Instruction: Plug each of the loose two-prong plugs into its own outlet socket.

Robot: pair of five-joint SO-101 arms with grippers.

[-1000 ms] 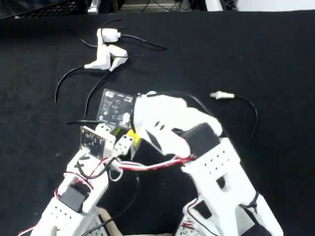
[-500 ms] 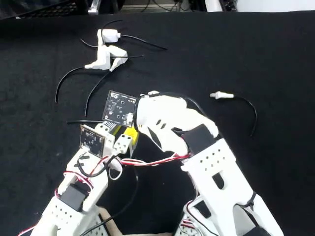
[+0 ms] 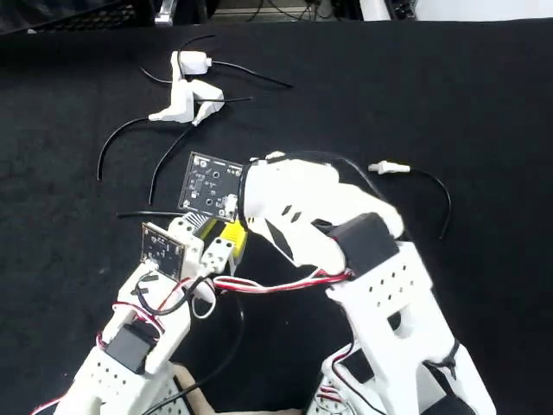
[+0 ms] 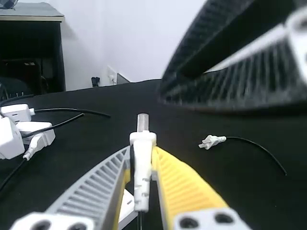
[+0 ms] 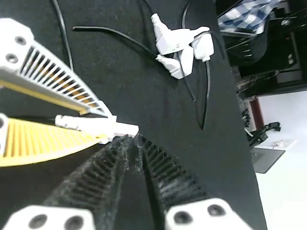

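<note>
Left gripper [image 4: 142,155] is clenching plug [image 4: 142,141], right gripper [image 5: 134,141] sitting closed by its prongs [image 4: 142,120]; best be squaring prongs before heading to sockets [image 3: 181,102] at eleven o'clock.

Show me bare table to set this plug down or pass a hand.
Widest bare table lies far right, beyond the loose plug and its cable. A smaller patch lies along the left edge, near the curved black cable. Crowded: the white socket cluster, and the centre where left pincer and right pincer meet.
</note>
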